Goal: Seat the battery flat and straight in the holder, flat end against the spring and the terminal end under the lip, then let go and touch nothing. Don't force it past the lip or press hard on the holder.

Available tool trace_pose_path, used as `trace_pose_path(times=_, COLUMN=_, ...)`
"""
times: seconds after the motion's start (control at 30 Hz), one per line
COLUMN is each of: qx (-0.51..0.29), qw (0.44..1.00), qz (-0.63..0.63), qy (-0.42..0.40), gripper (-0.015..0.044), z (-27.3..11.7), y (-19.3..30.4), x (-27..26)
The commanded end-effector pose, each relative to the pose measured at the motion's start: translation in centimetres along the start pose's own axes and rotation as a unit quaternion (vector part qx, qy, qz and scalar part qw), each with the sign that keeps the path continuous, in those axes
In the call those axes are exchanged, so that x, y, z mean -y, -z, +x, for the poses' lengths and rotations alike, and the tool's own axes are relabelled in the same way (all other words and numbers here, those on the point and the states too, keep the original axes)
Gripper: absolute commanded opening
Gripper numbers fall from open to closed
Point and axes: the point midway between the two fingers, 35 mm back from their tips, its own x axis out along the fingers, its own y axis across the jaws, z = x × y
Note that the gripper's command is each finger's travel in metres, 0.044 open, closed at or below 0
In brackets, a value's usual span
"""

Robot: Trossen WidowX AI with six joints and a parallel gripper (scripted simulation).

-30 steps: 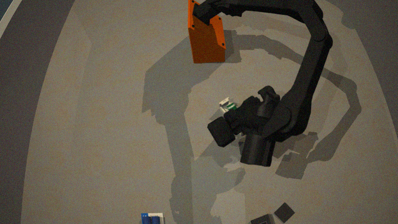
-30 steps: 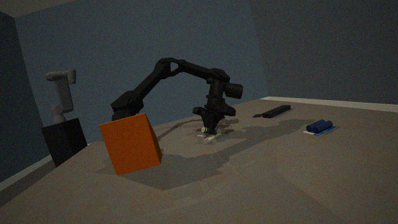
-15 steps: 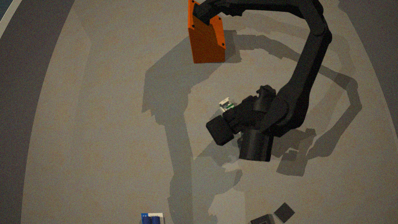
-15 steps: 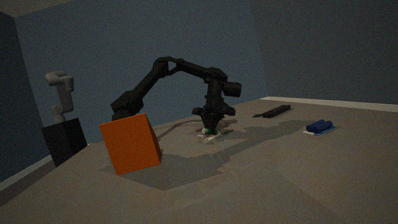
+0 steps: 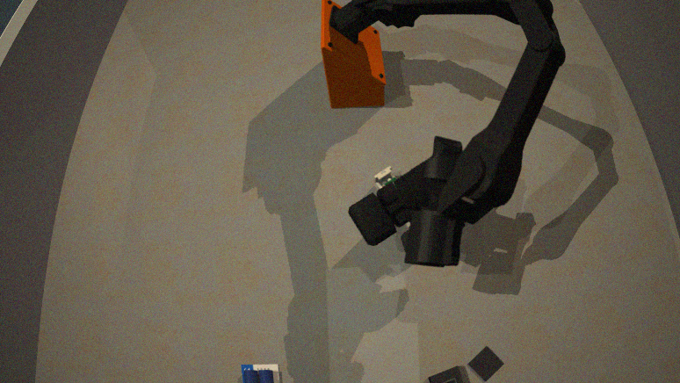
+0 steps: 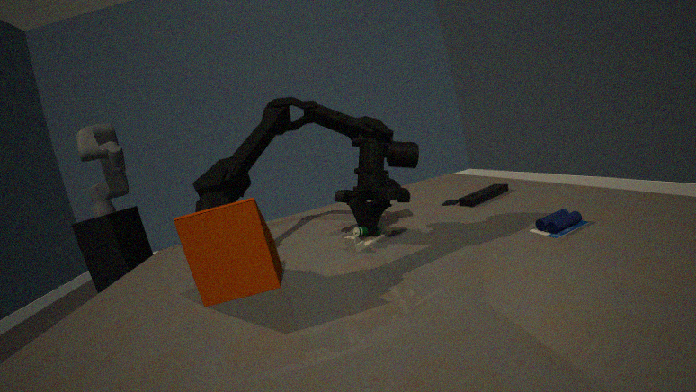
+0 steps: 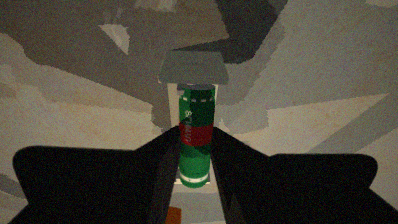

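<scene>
My gripper [image 6: 370, 230] [image 7: 195, 132] is shut on the green battery [image 5: 390, 181] [image 6: 359, 232] [image 7: 195, 107], with a finger on each long side of its red band. The battery lies lengthwise over the pale holder [image 5: 383, 175] [image 6: 362, 246] [image 7: 172, 102]. In the wrist view its far end meets the edge of the holder's grey end piece [image 7: 194, 66]. Its near end, with a white ring, is over the holder's near end. The spring is hidden. Whether the battery is fully down and level cannot be told. The arm covers most of the holder in the top view.
An orange box [image 5: 354, 78] [image 6: 228, 253] stands by the arm's base. Blue cylinders [image 5: 259, 376] [image 6: 559, 222] lie on a blue and white card. A long black block [image 5: 449, 375] [image 6: 484, 194] and a small dark square [image 5: 486, 363] lie farther out. A pale arm [image 6: 114, 170] stands behind.
</scene>
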Motion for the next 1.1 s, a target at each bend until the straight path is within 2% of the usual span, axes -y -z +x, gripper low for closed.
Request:
trace_pose_path(times=0.0, qx=0.019, qw=1.0, qz=-0.003, qy=0.003, gripper=0.0064, z=0.14, y=-0.53, x=0.31)
trace_pose_path(times=1.07, qx=0.1, qw=0.995, qz=0.001, qy=0.004, gripper=0.0064, z=0.67, y=0.0, x=0.22)
